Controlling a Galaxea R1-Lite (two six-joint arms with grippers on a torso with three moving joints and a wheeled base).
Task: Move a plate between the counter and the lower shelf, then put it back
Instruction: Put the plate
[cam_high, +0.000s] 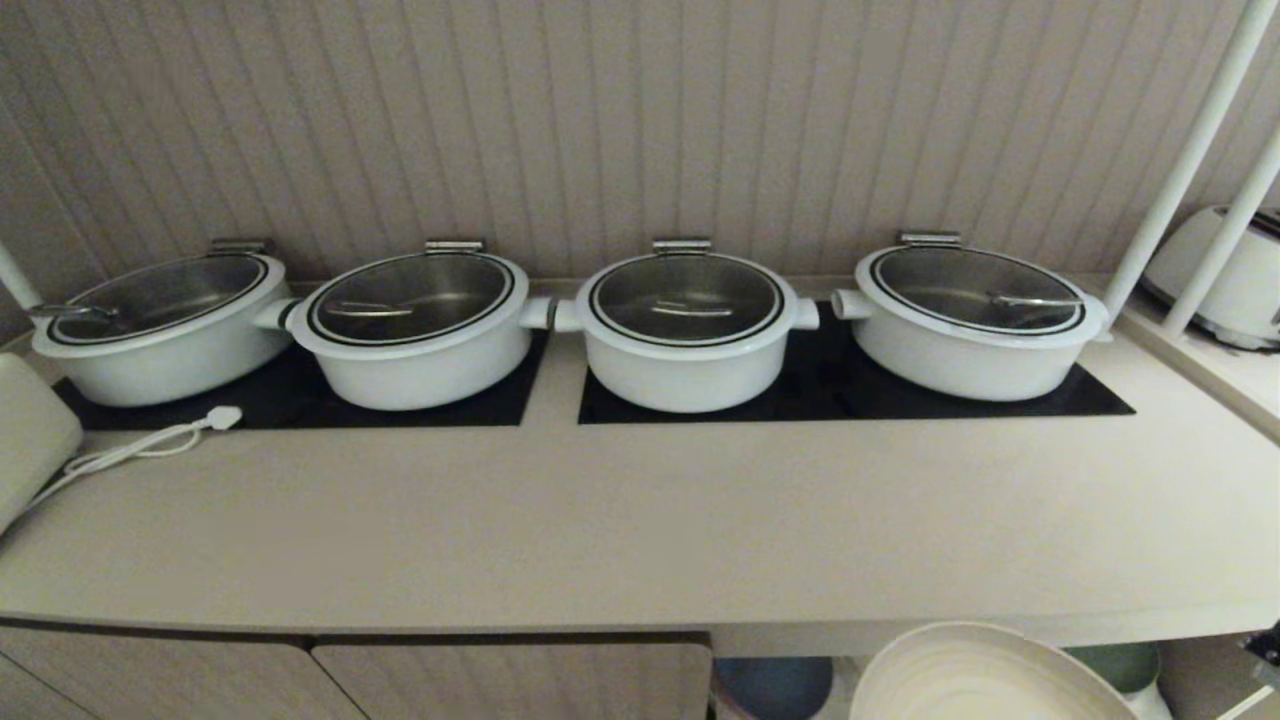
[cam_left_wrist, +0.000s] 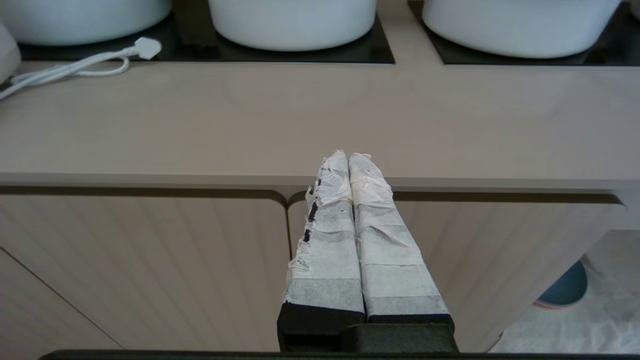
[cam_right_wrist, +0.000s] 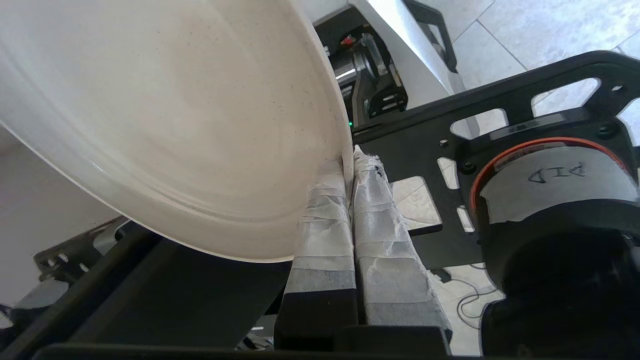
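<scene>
The cream plate (cam_high: 975, 675) shows at the bottom right of the head view, below the front edge of the counter (cam_high: 640, 520), tilted in the air. In the right wrist view the plate (cam_right_wrist: 165, 115) fills the upper left of the picture, and my right gripper (cam_right_wrist: 348, 162) is shut on its rim, one taped finger on each face. My left gripper (cam_left_wrist: 348, 157) is shut and holds nothing, parked in front of the cabinet doors (cam_left_wrist: 150, 270) under the counter (cam_left_wrist: 320, 125). A corner of the lower shelf with its wrinkled white cloth (cam_left_wrist: 590, 325) shows in the left wrist view.
Several white lidded pots (cam_high: 685, 330) stand on black hob panels (cam_high: 850, 395) along the counter's back. A white cable and plug (cam_high: 150, 440) lie at the left. A blue plate (cam_high: 775, 685) and a green one (cam_high: 1125, 660) sit in the recess. White posts (cam_high: 1190, 150) rise at the right.
</scene>
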